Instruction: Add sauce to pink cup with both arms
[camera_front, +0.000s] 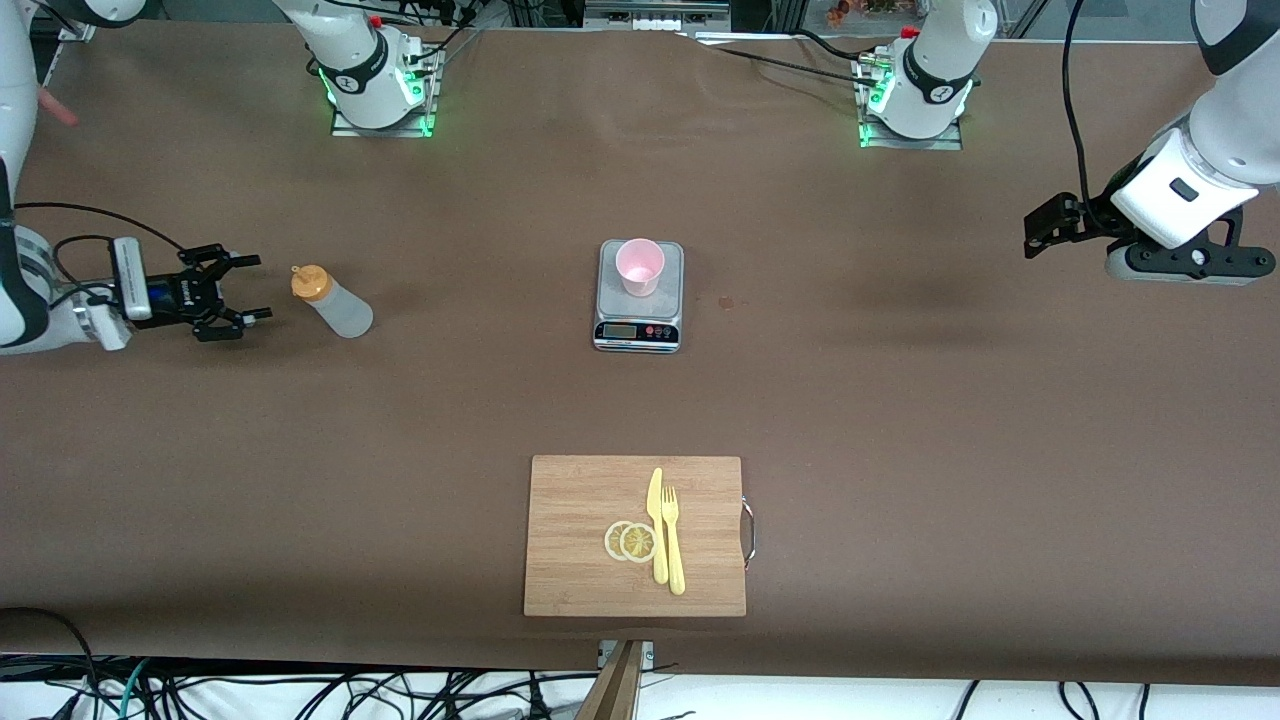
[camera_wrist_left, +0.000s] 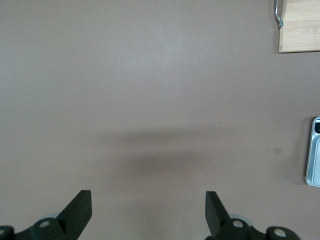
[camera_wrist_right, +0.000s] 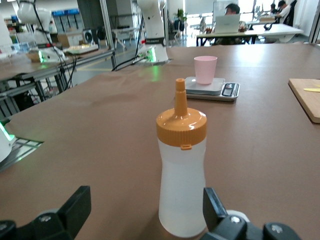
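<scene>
Right pincer sat low over the tabletop at the right arm's end, lying sideways, fingers spread wide and holding nothing. The sauce bottle stood upright on the tabletop just in front of its fingertips, apart from them; in the right wrist view the bottle stood framed between the two black fingers, orange nozzle cap up, whitish body untouched.

The pink cup stood upright on the grey kitchen scale, well apart from the right pincer, past the bottle toward the middle of the tabletop. In the right wrist view, the cup and scale showed past the bottle's cap.

Left pincer hung over bare tabletop at the left arm's end, waiting, well apart from the cup. Its fingers were wide apart, nothing between them.

A wooden cutting board lay nearer the front camera than the scale, carrying two lemon slices, a yellow knife and a yellow fork. The board's corner and the scale's edge showed in the left wrist view.
</scene>
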